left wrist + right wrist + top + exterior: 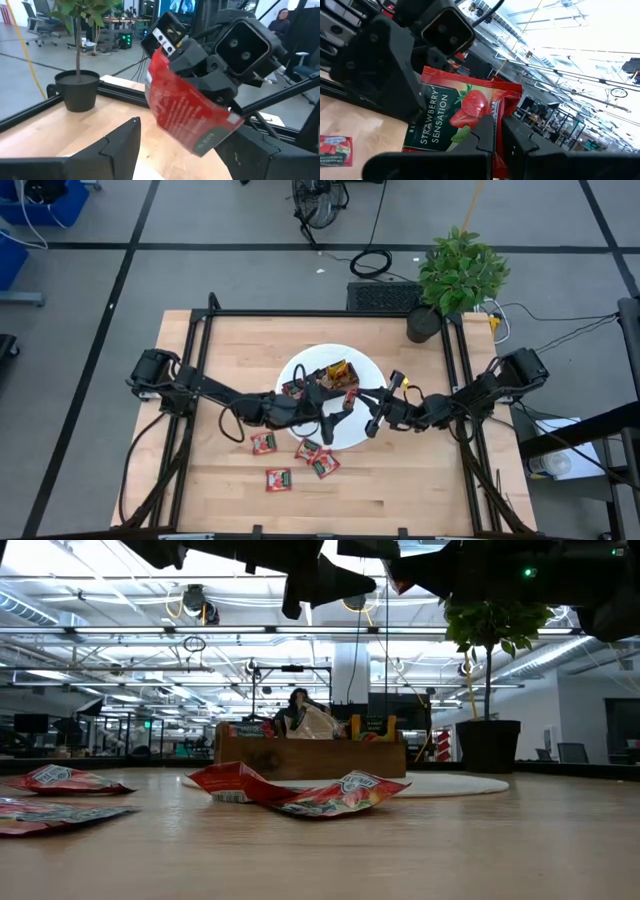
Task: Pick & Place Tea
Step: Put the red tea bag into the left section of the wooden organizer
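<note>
A red tea sachet printed with a strawberry is held in the air over the white round plate by my right gripper, which is shut on it. My left gripper faces it from the table's left, open; the sachet's free lower end shows between its two fingers with a gap on each side. A brown wooden tray with sachets in it stands on the plate. Several more red sachets lie flat on the table nearer the front edge. My right gripper pinches one end of the sachet between its two shut fingers, coming roughly level from the table's right. The sachet hangs tilted below and ahead of the fingers, lifted clear of plate and tray.
A potted plant stands at the table's far right corner. The black frame rails run along the table's left, right and far sides. Bare wood lies near the front edge.
</note>
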